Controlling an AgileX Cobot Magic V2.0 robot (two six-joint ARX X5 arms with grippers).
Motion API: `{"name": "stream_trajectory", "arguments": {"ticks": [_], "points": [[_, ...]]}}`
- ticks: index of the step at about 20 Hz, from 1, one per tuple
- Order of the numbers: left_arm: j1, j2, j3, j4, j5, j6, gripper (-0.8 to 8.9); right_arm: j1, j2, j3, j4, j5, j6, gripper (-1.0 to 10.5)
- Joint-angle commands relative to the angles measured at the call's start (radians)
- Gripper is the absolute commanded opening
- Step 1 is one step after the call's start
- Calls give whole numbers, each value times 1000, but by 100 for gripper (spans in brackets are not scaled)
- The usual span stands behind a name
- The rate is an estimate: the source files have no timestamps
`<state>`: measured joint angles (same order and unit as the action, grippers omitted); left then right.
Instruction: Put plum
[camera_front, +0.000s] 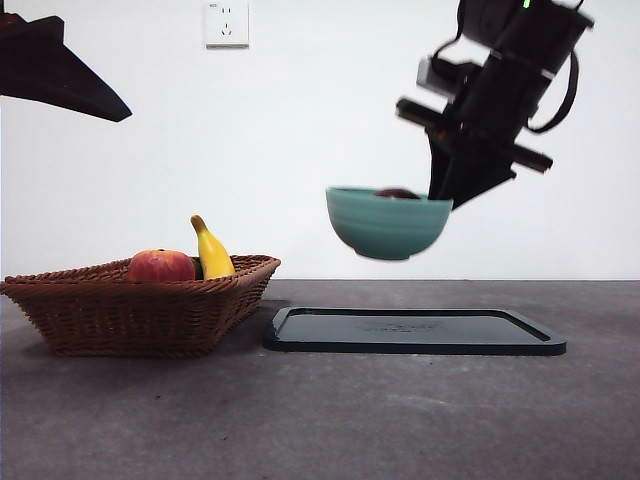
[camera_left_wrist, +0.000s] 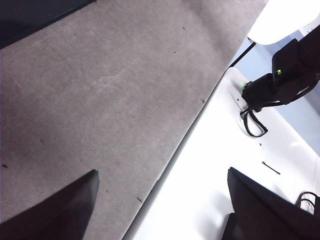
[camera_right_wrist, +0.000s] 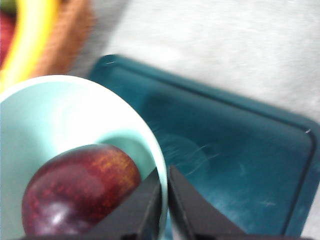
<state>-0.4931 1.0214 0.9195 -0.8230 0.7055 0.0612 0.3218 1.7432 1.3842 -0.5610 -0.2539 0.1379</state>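
**Gripper lifts bowl with plum above tray**

Right gripper pinches the rim of a pale teal bowl, its 2 black jaws nearly closed, 1 inside the wall and 1 outside. The plum lies in the bottom of that bowl, dark maroon and glossy with reddish speckling, close to the inner jaw.

Seen from the front, the bowl hangs in the air, clear of the table, with the right gripper clamped on its rim at the side nearer the big dark arm that reaches down from the upper corner. Only the dark crown of the plum shows over the rim. A dark green tray lies flat on the grey table directly below the bowl, and the right wrist view shows the tray beneath and beside the bowl.

A woven brown basket stands on the table just beside the tray, apart from it. It holds 1 red-orange round fruit and 1 yellow banana leaning upright beside it.

Left gripper waits away from these things with its 2 jaws spread wide and nothing between them, over bare table near its edge. A white wall socket sits on the wall behind.
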Motion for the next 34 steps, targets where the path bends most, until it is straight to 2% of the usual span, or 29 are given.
{"name": "stream_trajectory", "arguments": {"ticks": [1,7,15,18,20,25,31,34], "points": [[-6,4,8,8,4,5,404,-10,70,39,14,-4,-15,9],[-6,4,8,8,4,6,404,-25,174,39,51,-7,-18,9],[-6,4,8,8,3,5,404,-25,204,38,34,-7,-18,11],[-6,4,8,8,3,5,404,-25,203,39,35,-3,1,175],[-6,4,8,8,4,5,404,-26,192,44,35,2,13,175],[-6,4,8,9,4,5,404,-37,-14,65,-27,19,-2,175],[-6,4,8,10,4,6,404,-35,-352,60,-260,16,-64,175],[-6,4,8,9,4,6,404,-34,-468,35,-339,-2,-71,175]]}}
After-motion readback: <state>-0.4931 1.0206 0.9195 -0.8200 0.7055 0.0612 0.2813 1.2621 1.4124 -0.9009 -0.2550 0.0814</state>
